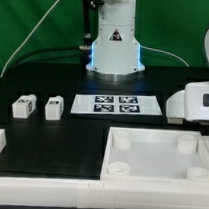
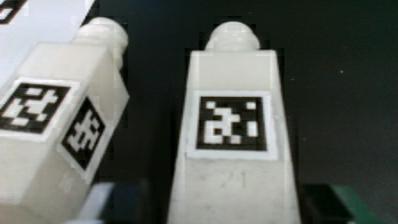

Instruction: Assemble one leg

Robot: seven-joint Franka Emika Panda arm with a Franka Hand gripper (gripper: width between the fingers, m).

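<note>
The leg (image 2: 231, 120) lies flat on the table (image 2: 160, 60), tag up, with its long axis running straight out from the gripper (image 2: 228, 205) and its rounded tip pointing away. The fingers stand apart on either side of its wide end, clamping nothing. A second leg (image 2: 63, 110) lies just beside it.

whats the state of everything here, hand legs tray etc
hand: open, fingers either side of one leg
leg between the fingers: lying on the table, not gripped
leg beside it: lying loose, angled away
two left legs: loose, apart
tray: no leg fitted
marker board: flat on table
</note>
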